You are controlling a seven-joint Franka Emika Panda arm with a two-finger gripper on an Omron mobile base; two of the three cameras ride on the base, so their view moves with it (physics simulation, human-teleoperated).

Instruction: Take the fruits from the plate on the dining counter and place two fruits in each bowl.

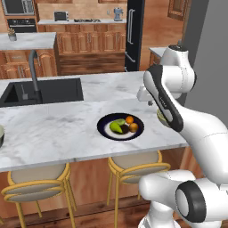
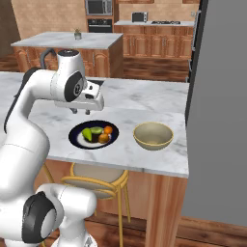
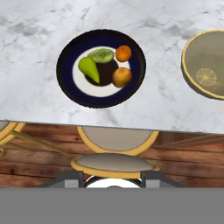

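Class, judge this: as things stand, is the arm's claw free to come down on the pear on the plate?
Probably yes. The claw hangs above the plate, and nothing covers the pear, though the oblong fruit lies close beside it.

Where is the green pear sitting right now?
The green pear lies on the left part of the dark plate in the hand view, beside the oblong fruit, on the marble counter.

place: home kitchen | clues: marble dining counter (image 1: 58,129) w/ black sink (image 1: 42,91) and tap (image 1: 34,71) | wood cabinets (image 1: 89,42) | wall oven (image 2: 99,23), microwave (image 2: 140,17) | yellow bar stools (image 1: 38,182) | black fridge (image 1: 134,33)
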